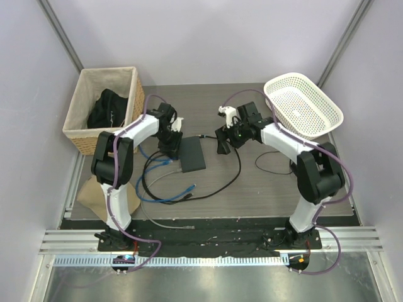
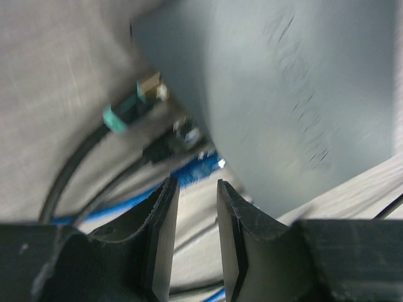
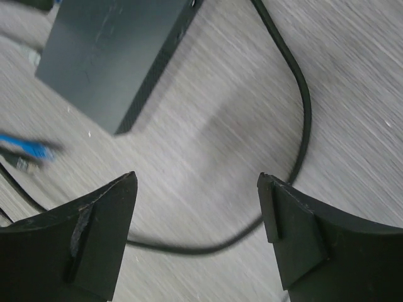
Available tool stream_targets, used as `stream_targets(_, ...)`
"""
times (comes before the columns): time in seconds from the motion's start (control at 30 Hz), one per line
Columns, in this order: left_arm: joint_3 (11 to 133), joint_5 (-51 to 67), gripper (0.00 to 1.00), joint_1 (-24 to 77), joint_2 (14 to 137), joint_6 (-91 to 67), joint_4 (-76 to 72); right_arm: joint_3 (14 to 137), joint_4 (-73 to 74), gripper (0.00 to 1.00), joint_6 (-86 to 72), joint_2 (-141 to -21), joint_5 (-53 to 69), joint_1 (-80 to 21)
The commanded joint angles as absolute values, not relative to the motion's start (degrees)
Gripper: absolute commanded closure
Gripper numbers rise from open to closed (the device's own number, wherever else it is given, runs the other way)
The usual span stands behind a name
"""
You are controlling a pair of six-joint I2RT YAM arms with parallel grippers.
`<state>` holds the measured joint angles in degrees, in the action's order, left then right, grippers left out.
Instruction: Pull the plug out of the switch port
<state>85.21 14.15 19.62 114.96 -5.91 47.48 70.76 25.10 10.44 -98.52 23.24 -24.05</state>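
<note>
— Left claw stands narrowly parted, empty; right claw gapes, empty.
— And the switch?
— Flat on the counter between them. I judge the gripping step; next I must check the blurred teal plug is out.

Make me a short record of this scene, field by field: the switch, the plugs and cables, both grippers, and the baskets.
switch: flat black box lying on the table, between the two grippers
left gripper: jaws slightly apart, nothing between them, at the switch's left edge
right gripper: jaws wide, empty, over the black cord
teal plug: by the switch's edge; too blurred to tell if seated
blue cables: loose, left of the switch
baskets: wicker basket far left, white basket far right
</note>
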Motion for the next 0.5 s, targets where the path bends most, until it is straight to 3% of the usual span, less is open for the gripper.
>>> stream_targets(0.0,82.18,13.09,0.66,19.86,112.06,-4.57,50.45,77.16,19.34,0.16,2.47,-104.13,27.24,-24.61)
stream_targets(0.27,84.19,17.22,0.67,20.13,116.09,-5.63,50.36,84.02,16.96,0.16,-1.58,-111.79,28.39,-25.4)
stream_targets(0.47,87.62,19.07,0.68,22.58,118.03,-5.8,50.8,80.6,17.4,0.15,0.95,-109.52,26.19,-25.31)
